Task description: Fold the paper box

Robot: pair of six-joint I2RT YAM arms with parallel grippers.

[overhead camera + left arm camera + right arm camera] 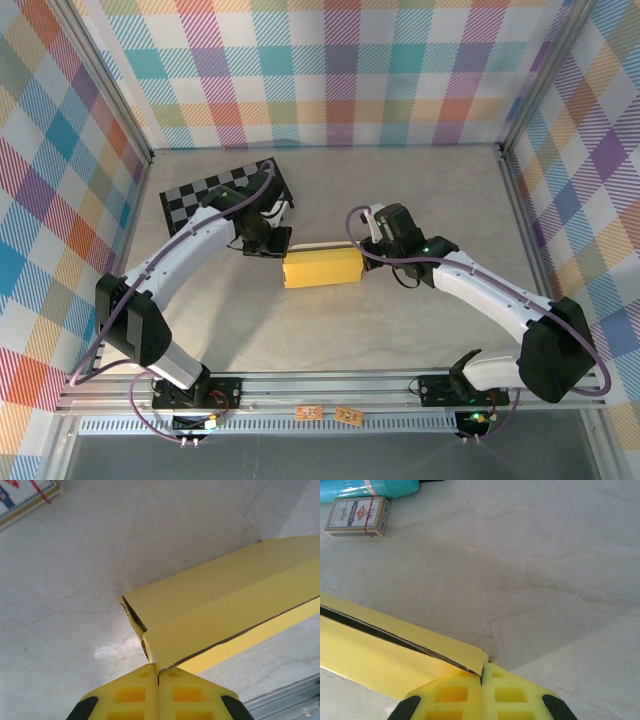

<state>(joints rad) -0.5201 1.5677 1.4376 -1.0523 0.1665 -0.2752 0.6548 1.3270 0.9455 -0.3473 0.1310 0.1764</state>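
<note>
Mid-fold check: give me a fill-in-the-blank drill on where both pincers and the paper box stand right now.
1. The paper box is ____ in colour.
2. The left pincer is ____ on the box's left end, as the top view has it.
3. The right pincer pinches the box's ____ end.
4. The board behind the left arm is ____ in black and white.

Missing words: yellow; shut; right; checkered.

Pastel plaid walls (330,70) enclose a pale, marble-patterned tabletop (400,200), edged by aluminium rails (330,385).
</note>
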